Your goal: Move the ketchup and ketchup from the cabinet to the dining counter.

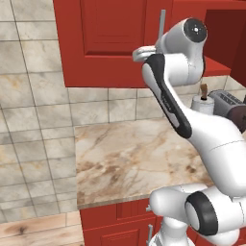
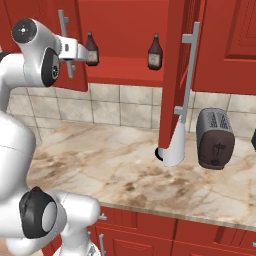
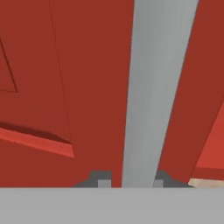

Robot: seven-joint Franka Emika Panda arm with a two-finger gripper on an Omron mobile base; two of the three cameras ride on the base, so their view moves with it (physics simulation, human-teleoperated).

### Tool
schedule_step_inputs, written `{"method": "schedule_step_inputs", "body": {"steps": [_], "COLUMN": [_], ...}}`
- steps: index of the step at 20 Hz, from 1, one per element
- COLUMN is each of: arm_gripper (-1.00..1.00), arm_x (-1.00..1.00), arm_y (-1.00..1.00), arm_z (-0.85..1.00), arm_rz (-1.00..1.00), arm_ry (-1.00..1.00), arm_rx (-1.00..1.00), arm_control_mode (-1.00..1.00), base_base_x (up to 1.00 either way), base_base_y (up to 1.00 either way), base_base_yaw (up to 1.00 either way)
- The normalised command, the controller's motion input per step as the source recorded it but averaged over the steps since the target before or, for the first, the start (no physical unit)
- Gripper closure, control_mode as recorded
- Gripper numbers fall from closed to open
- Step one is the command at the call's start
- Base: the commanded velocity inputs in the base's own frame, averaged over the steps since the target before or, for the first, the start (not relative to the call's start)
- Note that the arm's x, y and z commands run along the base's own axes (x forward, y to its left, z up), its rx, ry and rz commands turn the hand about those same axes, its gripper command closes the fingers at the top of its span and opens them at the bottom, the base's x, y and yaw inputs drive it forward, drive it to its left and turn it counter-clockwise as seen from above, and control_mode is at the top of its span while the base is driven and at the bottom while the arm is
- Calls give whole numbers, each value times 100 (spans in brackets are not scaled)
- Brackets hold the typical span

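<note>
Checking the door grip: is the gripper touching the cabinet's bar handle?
Touching. In the hand view the gripper has a fingertip on each side of the silver bar handle, with a narrow gap between the left one and the bar.

A wall of pale marbled tiles [image 1: 33,110] runs behind a beige-brown marbled worktop [image 1: 129,158], with red drawer fronts [image 2: 165,232] below its edge. A strip of wood-plank floor [image 1: 33,230] shows at the lower left. On the worktop, below and to the tool's right, stands a dark toaster [image 2: 215,139] beside a white paper-towel roll [image 2: 172,145]. Light is even and soft.
</note>
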Motion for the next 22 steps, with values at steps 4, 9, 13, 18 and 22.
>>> {"method": "schedule_step_inputs", "body": {"steps": [4, 9, 13, 18, 22], "arm_gripper": [100, 100, 100, 100, 100], "arm_x": [-51, -54, -56, -56, -51], "arm_y": [35, 37, 43, 47, 50], "arm_z": [10, 9, 4, 4, 2], "arm_rz": [11, 13, 10, 7, 3], "arm_ry": [0, 0, -1, -2, 0], "arm_rx": [0, 0, 0, 0, 0], "arm_control_mode": [-100, -100, -100, -100, -100], "base_base_x": [0, 0, 0, 0, 0], "base_base_y": [0, 0, 0, 0, 0], "base_base_yaw": [0, 0, 0, 0, 0]}}
